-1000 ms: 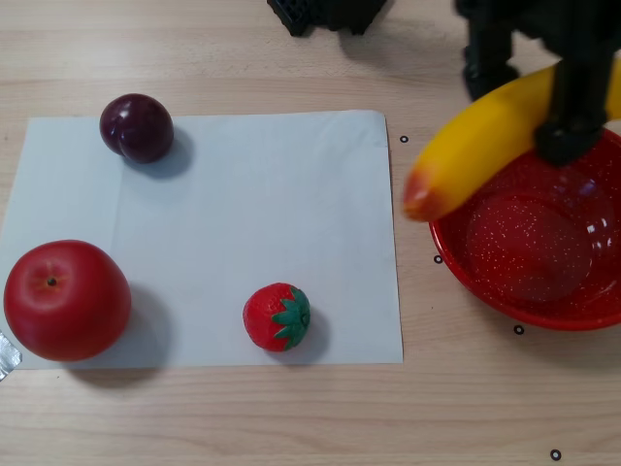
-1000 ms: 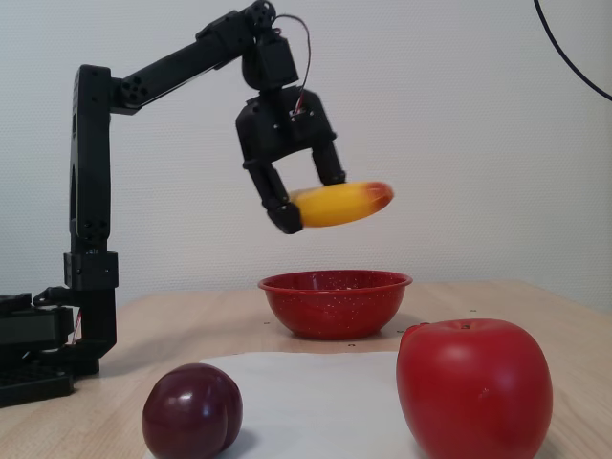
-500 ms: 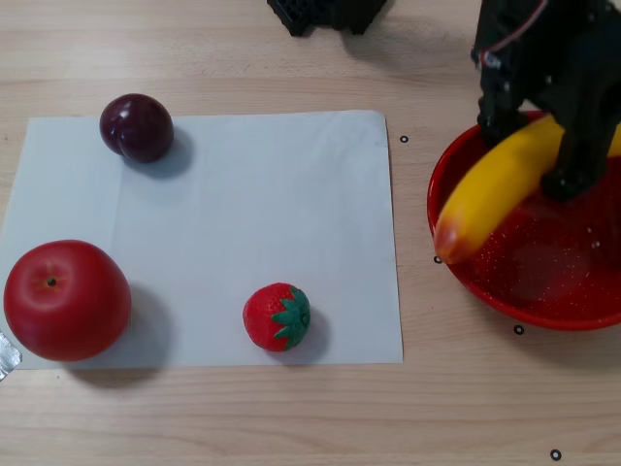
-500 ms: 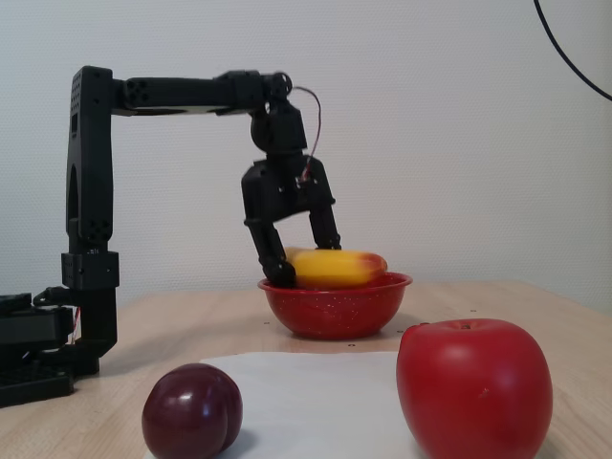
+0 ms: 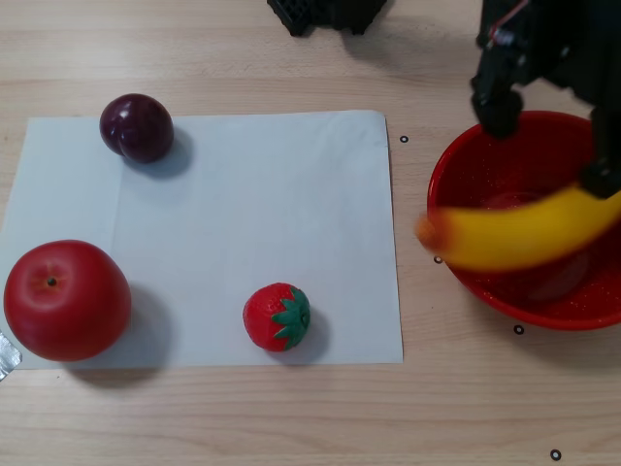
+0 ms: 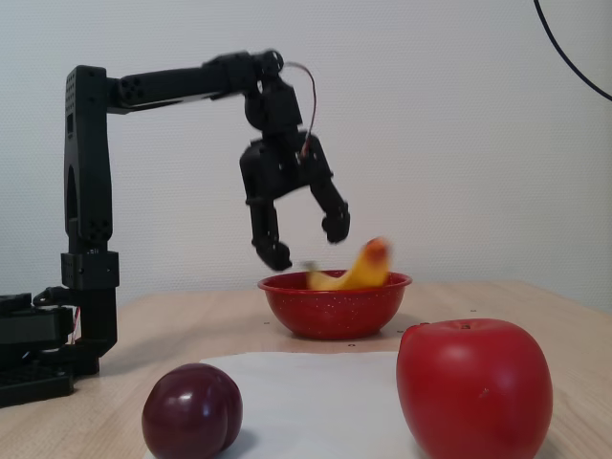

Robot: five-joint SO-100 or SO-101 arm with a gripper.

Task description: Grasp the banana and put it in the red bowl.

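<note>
1. While hanging above the red bowl, standing with jaws spread wide and gripping nothing: the gripper, clear of the rim in the fixed view.
2. Lying blurred and tilted in the red bowl, orange-red tip poking out past the rim on the paper's side: the banana, touching no finger, so judged to be dropping or settling inside. Tipping up over the rim in the fixed view too, the banana.
3. Judging the task nearly done, with only the settling of the fruit wanting, since the overhanging tip could yet carry it out.
4. Sitting well apart from the red bowl, on the white paper: the plum, the red apple and the strawberry. Blocking nothing around the bowl.
</note>
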